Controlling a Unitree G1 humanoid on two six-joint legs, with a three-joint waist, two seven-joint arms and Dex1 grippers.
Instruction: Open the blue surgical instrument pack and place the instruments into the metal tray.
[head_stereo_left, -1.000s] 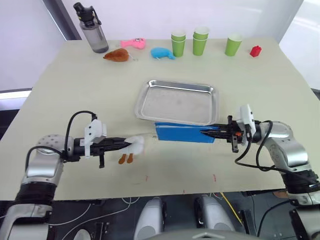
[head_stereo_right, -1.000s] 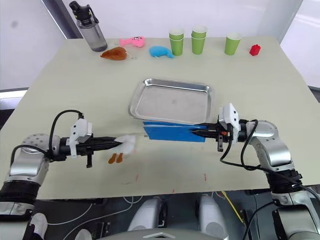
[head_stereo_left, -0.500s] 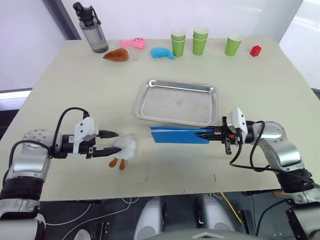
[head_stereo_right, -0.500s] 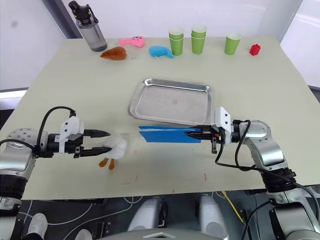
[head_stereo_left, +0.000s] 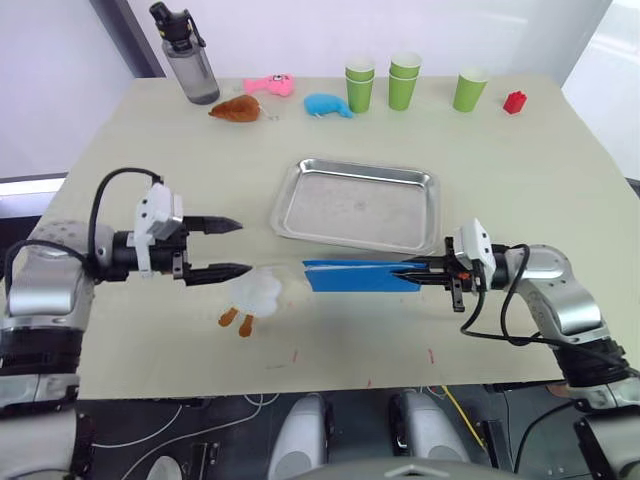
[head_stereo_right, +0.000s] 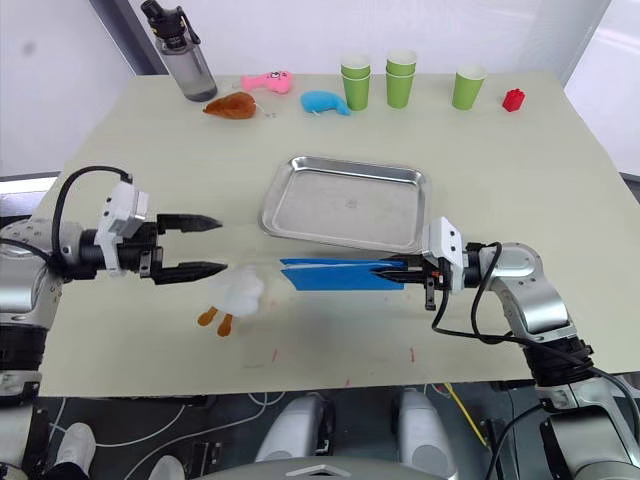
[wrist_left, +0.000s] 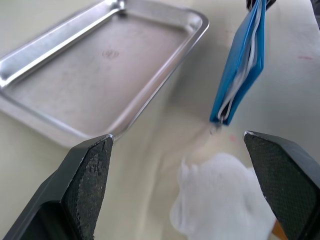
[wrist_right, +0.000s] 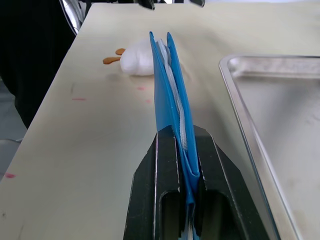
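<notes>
The blue surgical instrument pack (head_stereo_left: 358, 275) is folded shut and stands on edge just in front of the metal tray (head_stereo_left: 300, 190), which holds nothing. My right gripper (head_stereo_left: 415, 272) is shut on the pack's right end. In the right wrist view both fingers (wrist_right: 165, 165) clamp the pack (wrist_right: 167, 85), with white lining showing between the blue covers. The instruments are hidden inside. My left gripper (head_stereo_left: 243, 246) is open with nothing between its fingers, left of the pack's free end (wrist_left: 240, 65) and apart from it.
A white duck toy (head_stereo_left: 255, 290) lies on the table between my left gripper and the pack. Along the far edge stand a grey bottle (head_stereo_left: 185, 55), a brown toy (head_stereo_left: 235, 108), a pink toy (head_stereo_left: 268, 86), a blue whale toy (head_stereo_left: 325, 104), green cups (head_stereo_left: 404, 80) and a red block (head_stereo_left: 514, 101).
My left gripper has opened, let go of the white duck toy and drawn back to the left. The toy now lies on the table. The pack is still on its edge.
</notes>
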